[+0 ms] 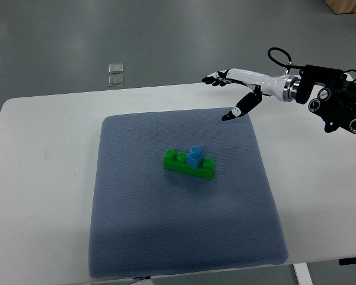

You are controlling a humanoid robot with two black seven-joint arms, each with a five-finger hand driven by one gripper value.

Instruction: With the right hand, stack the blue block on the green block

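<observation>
A long green block [184,162] lies near the middle of the grey-blue mat [136,225]. A small blue block [195,157] sits on top of it, right of its centre. My right hand [225,95] hovers up and to the right of the blocks, over the mat's far right corner. Its fingers [213,79] are stretched out flat and its thumb [237,110] points down, with nothing held. The hand is well apart from both blocks. The left arm does not show.
The mat lies on a white table [41,178]. Two small clear square pieces [115,73] lie on the floor beyond the table's far edge. The right forearm [338,104], with black housing and a cable loop, comes in from the right edge.
</observation>
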